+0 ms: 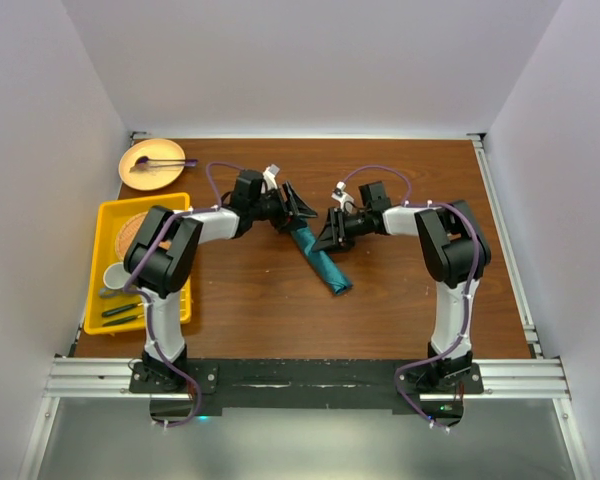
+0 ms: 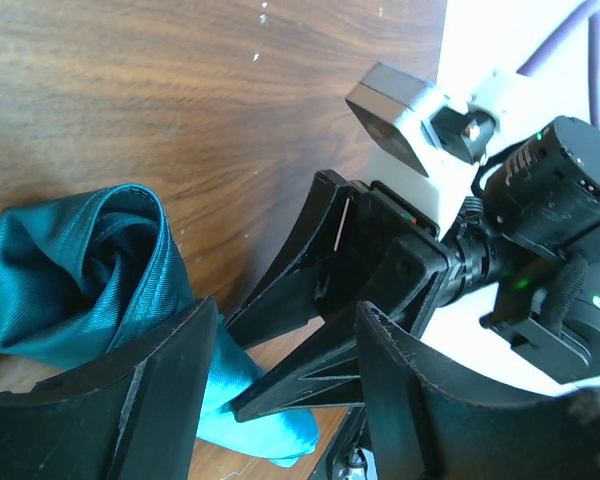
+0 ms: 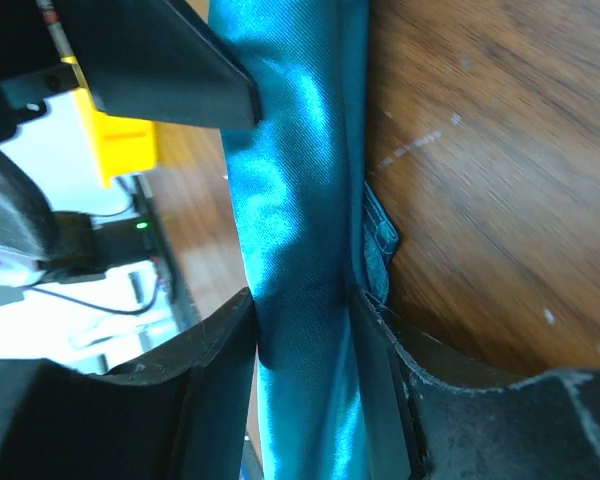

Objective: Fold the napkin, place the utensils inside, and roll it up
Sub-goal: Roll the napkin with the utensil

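Note:
The teal napkin lies rolled into a narrow tube, slanting across the middle of the table. My right gripper is part open around the roll at about its middle; in the right wrist view both fingers stand on either side of the napkin at my gripper. My left gripper is open at the roll's far end. In the left wrist view the spiral end of the napkin shows beside my left finger, with the right gripper's finger between my open jaws. No gold utensils are in view.
A yellow tray at the left holds a white cup and dark-handled utensils. A tan plate with a purple-ended spoon sits at the back left. The two grippers are very close together.

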